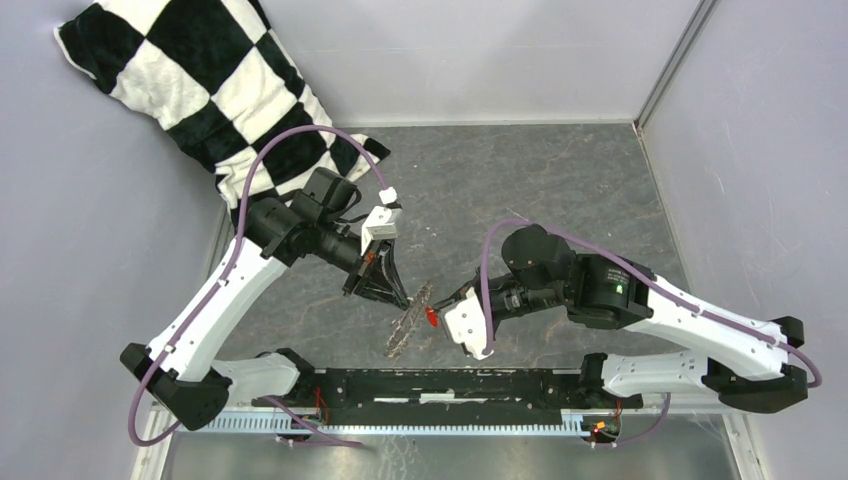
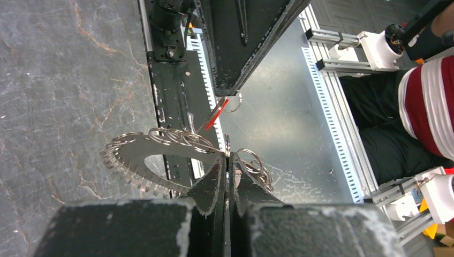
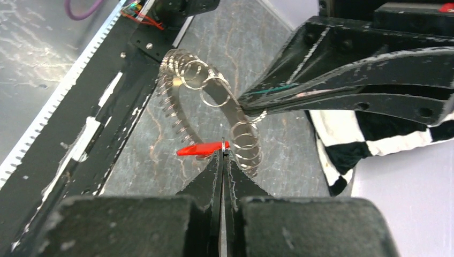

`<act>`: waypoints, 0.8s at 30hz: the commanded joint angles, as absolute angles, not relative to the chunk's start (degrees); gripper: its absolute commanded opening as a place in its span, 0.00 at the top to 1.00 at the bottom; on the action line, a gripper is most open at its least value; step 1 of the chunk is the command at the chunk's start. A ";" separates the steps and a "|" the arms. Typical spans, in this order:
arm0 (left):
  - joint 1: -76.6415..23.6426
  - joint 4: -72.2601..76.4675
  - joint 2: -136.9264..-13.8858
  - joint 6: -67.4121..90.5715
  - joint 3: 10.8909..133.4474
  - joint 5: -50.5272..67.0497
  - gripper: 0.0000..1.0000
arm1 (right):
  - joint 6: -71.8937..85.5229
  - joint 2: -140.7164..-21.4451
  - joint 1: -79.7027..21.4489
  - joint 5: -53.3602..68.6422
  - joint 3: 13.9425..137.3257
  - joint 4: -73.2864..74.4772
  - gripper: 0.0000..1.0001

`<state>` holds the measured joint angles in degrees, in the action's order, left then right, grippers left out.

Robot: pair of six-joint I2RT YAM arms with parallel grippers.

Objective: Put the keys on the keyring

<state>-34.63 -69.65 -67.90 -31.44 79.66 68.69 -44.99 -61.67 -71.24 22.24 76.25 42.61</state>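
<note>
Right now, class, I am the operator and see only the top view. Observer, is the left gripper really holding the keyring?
Observer: Yes; the left wrist view shows the left gripper shut on the edge of the keyring.
Operator: And the key?
Observer: The right wrist view shows the right gripper shut on its small wire ring, the red end sticking out sideways.
Operator: Threaded on yet?
Observer: Cannot tell; the key lies close beside the keyring's small wire loops.
</note>
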 commanded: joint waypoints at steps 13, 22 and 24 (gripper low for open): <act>-34.98 -77.06 -69.74 -39.15 83.62 72.73 0.98 | -46.48 -63.90 -72.74 21.04 76.39 36.87 0.99; -34.98 -77.03 -69.88 -38.59 83.86 72.76 0.98 | -47.45 -64.69 -74.30 18.42 76.21 36.65 0.99; -34.98 -77.08 -69.78 -38.71 83.87 73.05 0.98 | -47.55 -64.60 -74.47 18.07 76.22 36.40 0.99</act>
